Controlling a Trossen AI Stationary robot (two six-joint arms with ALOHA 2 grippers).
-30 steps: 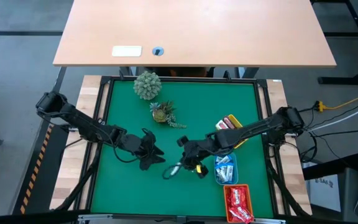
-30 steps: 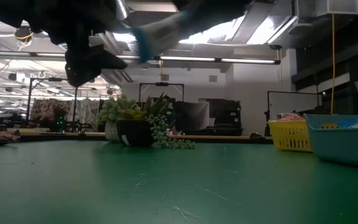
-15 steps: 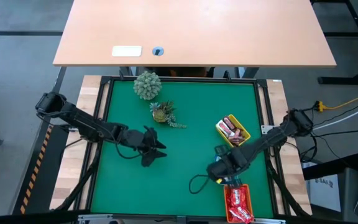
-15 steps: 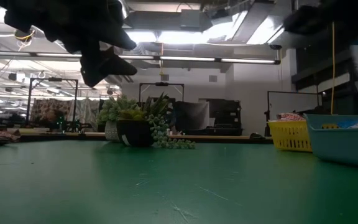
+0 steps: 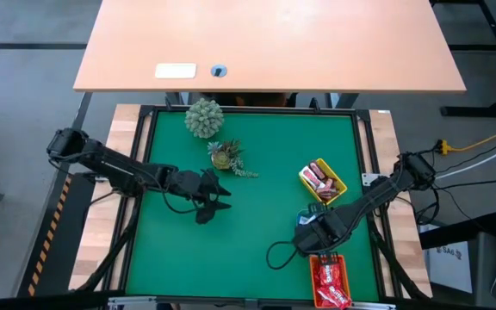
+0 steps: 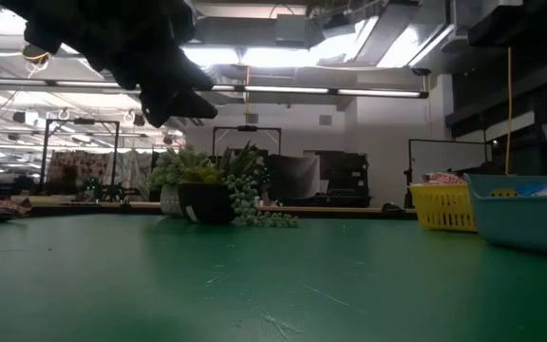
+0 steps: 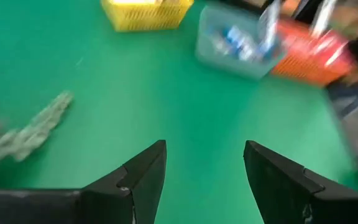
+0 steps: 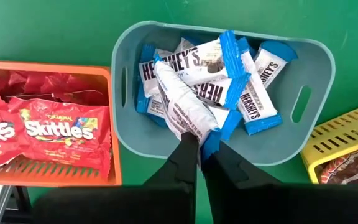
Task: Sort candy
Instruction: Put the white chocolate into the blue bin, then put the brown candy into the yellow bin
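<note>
With the right hand (image 8: 199, 144) pinched on a blue-and-white candy (image 8: 185, 106) above the blue tray (image 8: 319, 68) at five o'clock on the worktop (image 5: 257, 215), release low; leave the open left hand (image 7: 204, 171) hovering.

The high view looks straight down on the whole green felt table (image 5: 257, 172). The low view sits at tabletop height, facing level across it. Both share the potted succulent plant (image 5: 224, 157) and yellow plastic basket (image 6: 442, 207). Wrist cameras look closely downward; both catch the blue plastic tub (image 8: 319, 93).
</note>
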